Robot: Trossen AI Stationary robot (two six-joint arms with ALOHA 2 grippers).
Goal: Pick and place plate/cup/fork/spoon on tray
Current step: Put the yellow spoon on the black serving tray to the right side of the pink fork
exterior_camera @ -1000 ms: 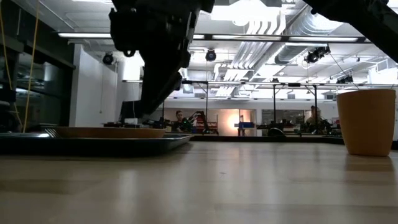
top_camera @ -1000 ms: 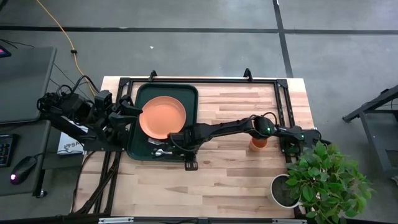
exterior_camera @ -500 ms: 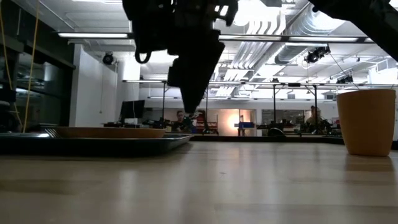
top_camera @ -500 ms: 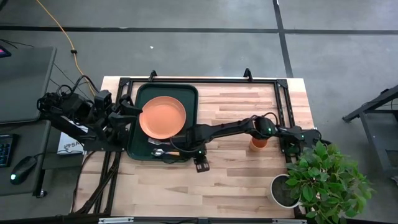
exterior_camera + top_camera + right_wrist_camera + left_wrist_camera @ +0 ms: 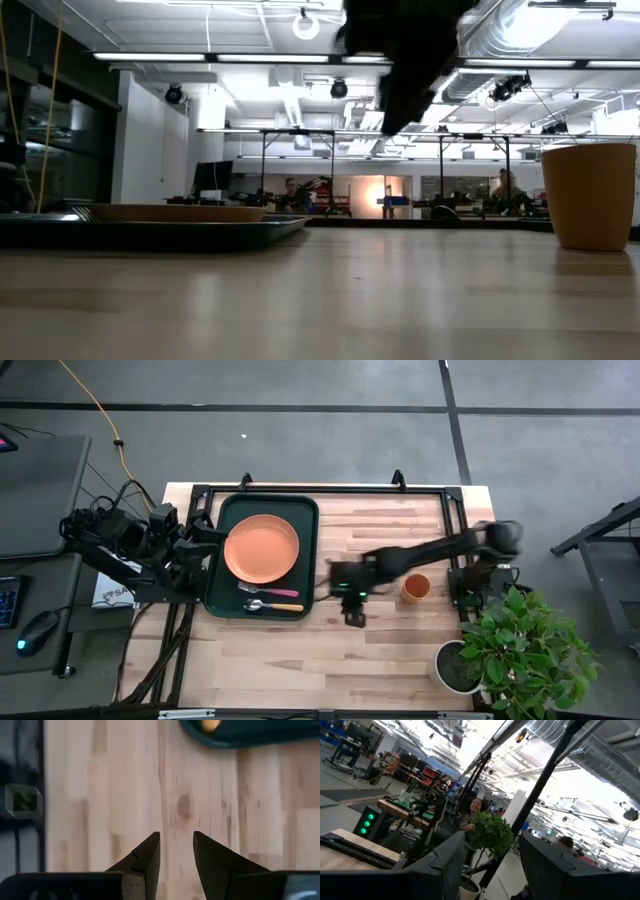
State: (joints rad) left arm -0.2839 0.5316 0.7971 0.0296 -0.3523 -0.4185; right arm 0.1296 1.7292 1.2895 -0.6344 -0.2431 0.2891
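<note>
the right end effector [image 5: 350, 592] hangs over bare wood of the table [image 5: 400, 650], between the tray [image 5: 228, 603] and the cup [image 5: 416, 586], touching neither; its two dark fingers [image 5: 145, 857] are released, with a narrow gap between them and nothing in it. the plate [image 5: 261, 549] lies inside the dark green tray, taking up its far part. the fork [image 5: 268, 591] and the spoon [image 5: 272, 605] lie side by side on the tray's near strip, just beside the plate's rim. the cup stands upright on the table, well apart from the tray, near the potted plant [image 5: 520, 645]. the left end effector [image 5: 205, 532] waits at the tray's left edge; whether it is released or clenched i cannot tell
</note>
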